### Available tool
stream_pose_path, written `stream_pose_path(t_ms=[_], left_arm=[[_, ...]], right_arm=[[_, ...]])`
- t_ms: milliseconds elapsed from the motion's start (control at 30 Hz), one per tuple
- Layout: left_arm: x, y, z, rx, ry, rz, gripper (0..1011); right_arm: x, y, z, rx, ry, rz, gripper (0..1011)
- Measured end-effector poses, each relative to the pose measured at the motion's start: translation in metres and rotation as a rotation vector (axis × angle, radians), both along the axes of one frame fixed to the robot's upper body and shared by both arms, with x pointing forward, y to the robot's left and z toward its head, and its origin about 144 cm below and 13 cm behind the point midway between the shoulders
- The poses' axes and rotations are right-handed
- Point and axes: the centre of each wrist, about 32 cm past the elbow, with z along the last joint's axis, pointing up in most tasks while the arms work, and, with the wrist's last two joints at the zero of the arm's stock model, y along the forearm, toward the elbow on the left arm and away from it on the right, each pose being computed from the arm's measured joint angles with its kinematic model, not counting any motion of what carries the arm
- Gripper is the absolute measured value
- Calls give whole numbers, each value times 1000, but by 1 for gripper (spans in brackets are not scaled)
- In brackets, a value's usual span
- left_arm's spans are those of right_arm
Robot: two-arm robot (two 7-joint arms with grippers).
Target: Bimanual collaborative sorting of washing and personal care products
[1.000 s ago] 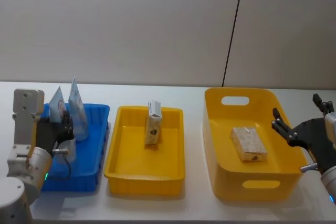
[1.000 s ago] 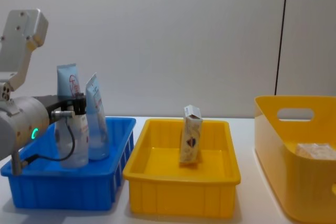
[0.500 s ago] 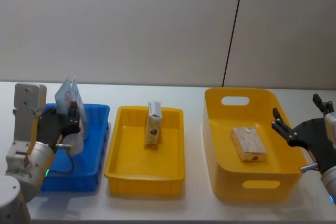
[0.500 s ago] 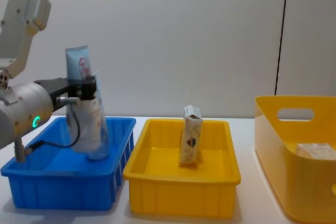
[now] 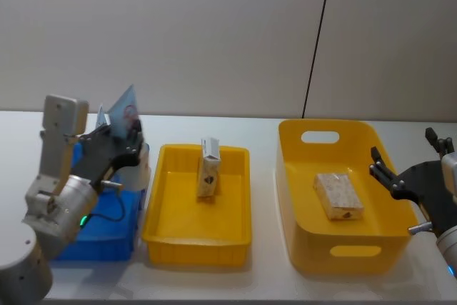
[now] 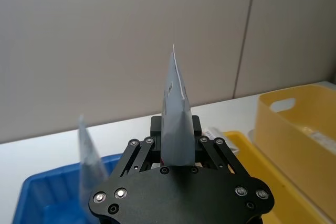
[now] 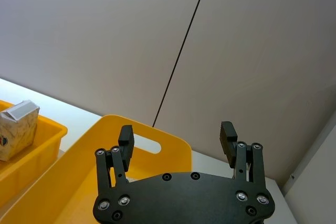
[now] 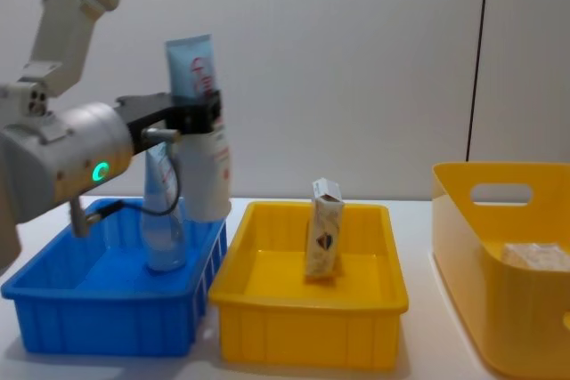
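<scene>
A: Head view, what moved?
B: Left gripper (image 5: pixel 123 149) has lifted the tube (image 5: pixel 126 113) out of the blue bin (image 5: pixel 107 237) and swung it toward 3 o'clock. It's now over the bin edge next to the yellow tray (image 5: pixel 164 233).
A: Right side?
B: Right gripper (image 5: pixel 402 149) hasn't moved, parked at 4 o'clock by the yellow bin (image 5: pixel 300 233). Flat carton (image 5: pixel 338 196) lies inside.
A: Left wrist?
B: Fingers pinched tight on the tube, crimped end up. Second tube (image 6: pixel 88 148) stands in the blue bin.
A: Right wrist?
B: Fingers spread wide, nothing in them.
A: Chest?
B: Tube hangs above the blue bin's 3 o'clock wall. Upright carton (image 8: pixel 324 230) stands in the tray.
A: Meaning?
B: Pick looks done and the carry is under way. Drop or handover likely next.
</scene>
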Motion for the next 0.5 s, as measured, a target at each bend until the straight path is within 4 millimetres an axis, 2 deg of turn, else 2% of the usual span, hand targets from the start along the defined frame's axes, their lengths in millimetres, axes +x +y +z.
stream_pose_path(t_ms=[500], left_arm=[[12,-27,14,-14,-61,-176,270]], right_arm=[[8,5,4,-26,17,71,1004]])
